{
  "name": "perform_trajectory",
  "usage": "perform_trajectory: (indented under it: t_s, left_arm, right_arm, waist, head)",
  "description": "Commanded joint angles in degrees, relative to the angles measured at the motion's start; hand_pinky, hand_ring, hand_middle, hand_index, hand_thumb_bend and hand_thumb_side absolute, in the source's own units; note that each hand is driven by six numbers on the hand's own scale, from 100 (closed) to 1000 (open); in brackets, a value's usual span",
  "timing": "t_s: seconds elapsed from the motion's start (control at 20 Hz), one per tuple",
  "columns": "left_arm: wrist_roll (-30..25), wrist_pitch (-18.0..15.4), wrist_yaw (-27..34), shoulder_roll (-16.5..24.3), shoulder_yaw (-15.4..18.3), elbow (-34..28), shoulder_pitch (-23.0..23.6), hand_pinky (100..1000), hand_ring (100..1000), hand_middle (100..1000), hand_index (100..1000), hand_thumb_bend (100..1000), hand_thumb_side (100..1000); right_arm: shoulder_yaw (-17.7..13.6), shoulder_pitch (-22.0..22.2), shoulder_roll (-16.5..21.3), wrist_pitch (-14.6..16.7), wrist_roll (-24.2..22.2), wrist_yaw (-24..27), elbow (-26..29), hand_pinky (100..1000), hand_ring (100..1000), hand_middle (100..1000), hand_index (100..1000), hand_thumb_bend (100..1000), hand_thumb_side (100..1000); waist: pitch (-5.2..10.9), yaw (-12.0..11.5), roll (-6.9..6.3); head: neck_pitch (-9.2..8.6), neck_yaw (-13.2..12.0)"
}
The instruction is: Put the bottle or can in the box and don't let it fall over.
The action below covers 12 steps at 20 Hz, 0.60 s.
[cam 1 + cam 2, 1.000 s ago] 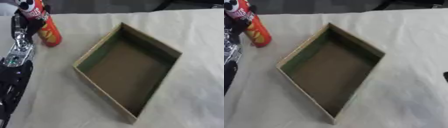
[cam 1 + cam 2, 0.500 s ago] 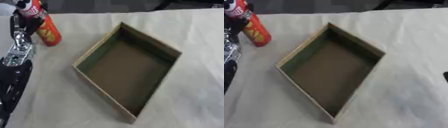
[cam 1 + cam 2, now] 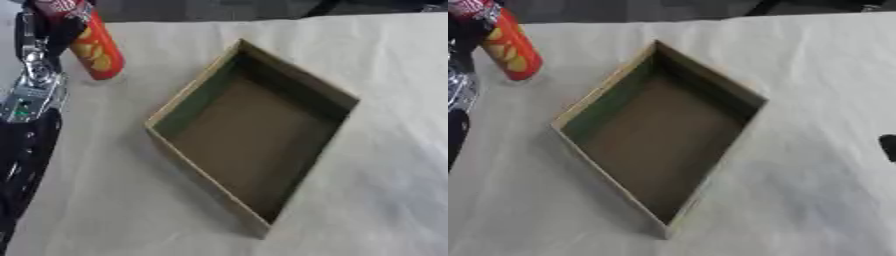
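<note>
Open cardboard box (image 3: 254, 145) sits near centre on the pale cloth-covered table (image 3: 385, 65), nothing inside. Left arm runs up the left edge. At far left the left hand (image 3: 45, 27) is wrapped round the top of a red can (image 3: 94, 50), tilted, outside the box

Pale cream tablecloth (image 3: 376, 65) spread over the whole table, near edge to far edge and left to right. Soft creases and faint shadowed folds at the near right, smoother toward the far side. Beyond the cloth's far edge, a dark grey strip of background (image 3: 201, 9). Within that strip, at the far right, a black slanted bar (image 3: 765, 6), too blurred to identify.
</note>
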<state>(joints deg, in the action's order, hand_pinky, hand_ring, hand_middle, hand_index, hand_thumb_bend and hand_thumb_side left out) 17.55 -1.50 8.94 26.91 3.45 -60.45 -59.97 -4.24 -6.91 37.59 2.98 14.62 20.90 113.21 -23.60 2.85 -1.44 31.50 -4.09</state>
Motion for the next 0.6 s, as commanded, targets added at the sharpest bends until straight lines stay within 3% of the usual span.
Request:
perform_trajectory:
  t_s: [0.05,0.3,0.6]
  left_arm:
    - [-1.31,2.53,1.97,0.24,-1.78,-7.23,-1.20,287,159,100,117,100,316]
    - [-5.81,7.16,6.56,-1.80,-6.32,-19.61,0.99,291,160,100,119,100,284]
    - [-7.10,12.16,7.55,-4.62,-11.08,-31.83,5.28,295,160,100,121,100,294]
  right_arm:
    - [-0.95,0.36,1.58,0.02,0.41,0.46,1.39,842,782,929,844,478,100]
    - [-1.50,1.70,1.75,-0.05,1.09,0.99,1.39,842,783,929,844,484,100]
    - [-2.59,3.07,2.23,0.22,2.46,1.55,1.39,843,784,930,845,486,100]
  waist:
    - [2.43,-0.45,0.30]
    - [4.26,-2.16,0.34]
    - [6.08,-4.07,0.07]
  head:
    - [0.72,0.82]
    - [2.09,1.52]
    - [3.57,3.12]
